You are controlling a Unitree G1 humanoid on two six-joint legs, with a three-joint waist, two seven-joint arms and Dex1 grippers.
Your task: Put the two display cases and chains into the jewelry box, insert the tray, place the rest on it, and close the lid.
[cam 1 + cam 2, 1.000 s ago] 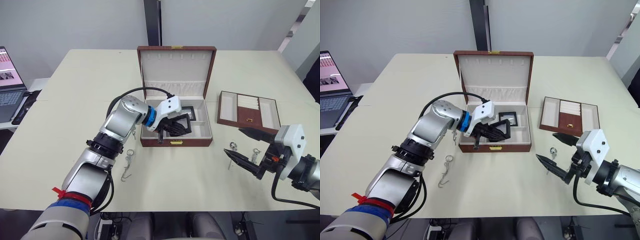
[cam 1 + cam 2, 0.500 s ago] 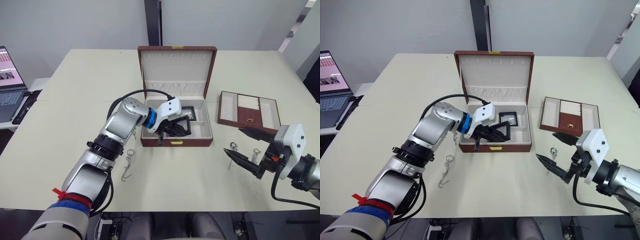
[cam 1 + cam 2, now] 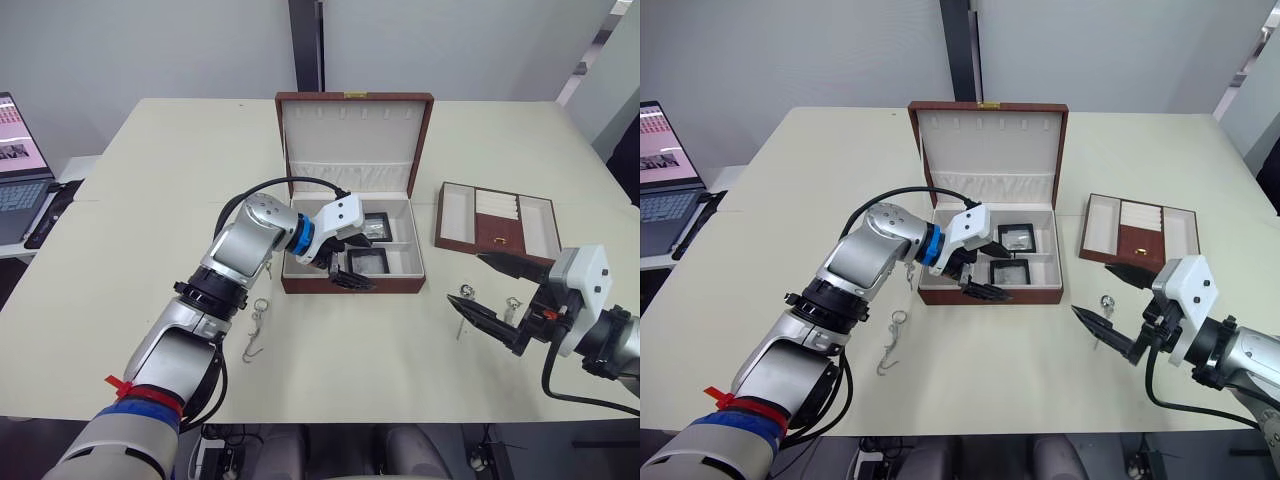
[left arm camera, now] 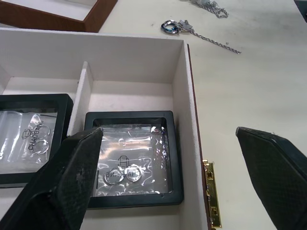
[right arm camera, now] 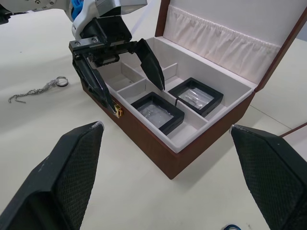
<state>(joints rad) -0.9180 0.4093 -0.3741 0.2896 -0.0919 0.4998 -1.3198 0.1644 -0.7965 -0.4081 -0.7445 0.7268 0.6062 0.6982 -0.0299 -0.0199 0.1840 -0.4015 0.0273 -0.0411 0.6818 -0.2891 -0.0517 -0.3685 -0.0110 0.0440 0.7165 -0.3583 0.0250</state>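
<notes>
The jewelry box (image 3: pixel 296 283) stands open mid-table, lid up. One display case (image 3: pixel 378 226) lies in a rear compartment, and the other display case (image 3: pixel 367 261) lies flat in a front one. My left gripper (image 3: pixel 347 261) is open, one finger over the box's front wall and one behind the front display case (image 4: pixel 132 163). Two chains (image 3: pixel 257 325) lie on the table left of the box. My right gripper (image 3: pixel 468 280) hangs open above the table's right front, near small silver pieces (image 3: pixel 465 293). The tray (image 3: pixel 497 222) sits to the box's right.
A laptop (image 3: pixel 18 170) sits past the table's left edge. A dark post (image 3: pixel 305 45) rises behind the box. A pendant chain (image 4: pixel 201 31) lies on the table beyond the box wall in the left wrist view.
My left gripper has opened and let go of the display case, which now lies flat in the front compartment. The right arm has not moved.
</notes>
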